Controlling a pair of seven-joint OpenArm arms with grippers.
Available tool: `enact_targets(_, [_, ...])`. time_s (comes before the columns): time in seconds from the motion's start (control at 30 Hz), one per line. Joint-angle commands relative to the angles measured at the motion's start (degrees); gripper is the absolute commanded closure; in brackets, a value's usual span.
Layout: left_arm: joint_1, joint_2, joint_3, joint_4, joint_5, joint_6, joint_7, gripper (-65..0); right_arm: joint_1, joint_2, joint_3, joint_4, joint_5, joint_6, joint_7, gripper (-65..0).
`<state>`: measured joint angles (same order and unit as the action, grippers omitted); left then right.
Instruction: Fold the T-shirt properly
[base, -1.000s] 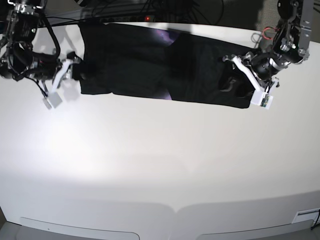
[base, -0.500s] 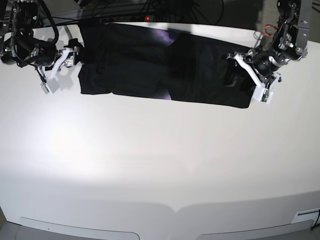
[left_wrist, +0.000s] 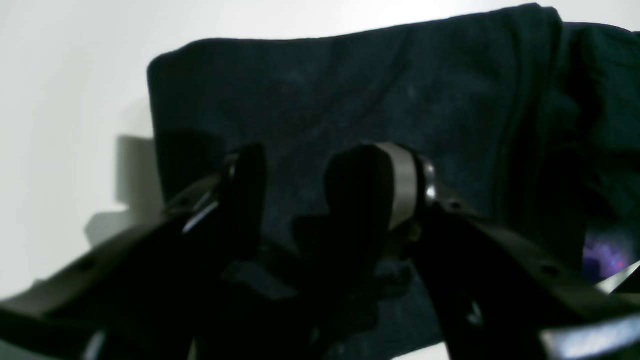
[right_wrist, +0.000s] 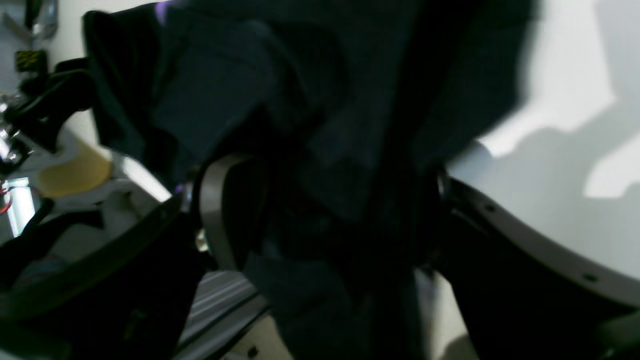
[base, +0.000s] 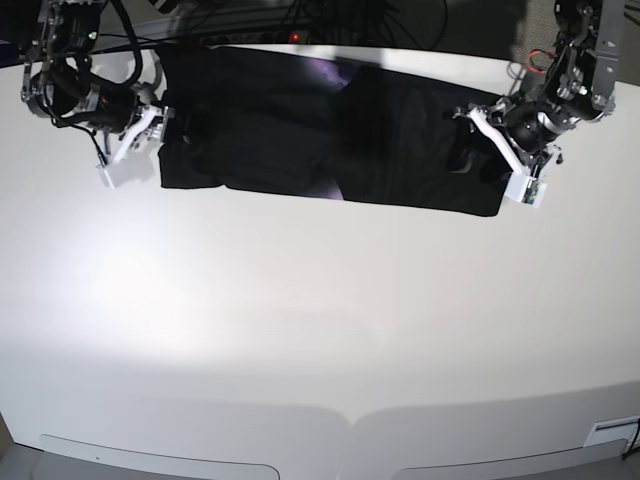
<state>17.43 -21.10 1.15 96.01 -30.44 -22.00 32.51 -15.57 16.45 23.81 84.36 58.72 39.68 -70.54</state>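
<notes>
Right gripper (base: 150, 128) now above T-shirt (base: 320, 125)

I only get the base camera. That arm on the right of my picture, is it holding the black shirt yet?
Observer: Not that I can see. In the left wrist view the left gripper has its jaws apart, and the T-shirt shows through the gap.
Operator: What about the other arm?
Observer: In the right wrist view, bunched cloth shows below, between the fingers of the right gripper. The gripper is still above it, so it is not clamped.
</notes>
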Motion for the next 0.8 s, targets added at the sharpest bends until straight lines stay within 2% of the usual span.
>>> enact_targets(0.0, [-0.4, -0.5, -0.2, 0.9, -0.6, -0.2, -1.3, -32.2, -0.3, -0.3, -1.0, 0.0, -1.3, 0.3, -2.3, -41.9])
enact_targets(0.07, [-0.5, -0.5, -0.2, 0.9, -0.6, -0.2, -1.3, -32.2, -0.3, -0.8, -2.7, 0.0, -1.1, 0.3, -2.3, -37.3])
enact_targets(0.13, [-0.4, -0.5, -0.2, 0.9, -0.6, -0.3, -1.3, -32.2, -0.3, -0.7, -4.5, 0.0, -1.6, 0.3, -2.3, -29.7])
enact_targets(0.2, [-0.4, -0.5, -0.2, 0.9, -0.6, -0.2, -1.1, -32.2, -0.3, -0.7, -5.1, 0.0, -2.0, 0.3, -0.8, -18.4])
enact_targets(0.27, [-0.4, -0.5, -0.2, 0.9, -0.4, -0.2, -1.1, -32.2, -0.3, -0.4, -5.0, 0.0, -2.0, 0.3, 1.4, -2.9])
enact_targets(0.3, [-0.4, -0.5, -0.2, 0.9, -0.4, -0.3, -1.0, -32.2, -0.3, -0.1, -5.0, 0.1, -2.0, 0.3, 2.6, 0.0])
enact_targets(0.4, [-0.4, -0.5, -0.2, 0.9, -0.4, -0.3, -0.9, -32.2, -0.3, 1.9, -4.5, 0.4, -2.0, 0.3, 7.1, 0.0])
enact_targets(0.53, [-0.4, -0.5, -0.2, 0.9, -0.4, -0.3, -1.0, -32.2, 0.2, 6.8, -1.7, 1.2, -1.9, 0.3, 11.8, 0.0])
enact_targets(0.67, [-0.4, -0.5, -0.2, 0.9, -0.4, -0.3, -1.3, -32.2, 2.4, 10.9, 0.2, 1.2, -1.9, 0.3, 11.1, 0.0])
enact_targets(0.77, [-0.4, -0.2, -0.2, 0.6, -0.4, -0.3, -1.4, -32.2, 4.4, 11.7, 0.2, 1.2, 1.8, 0.3, 8.1, 0.0])
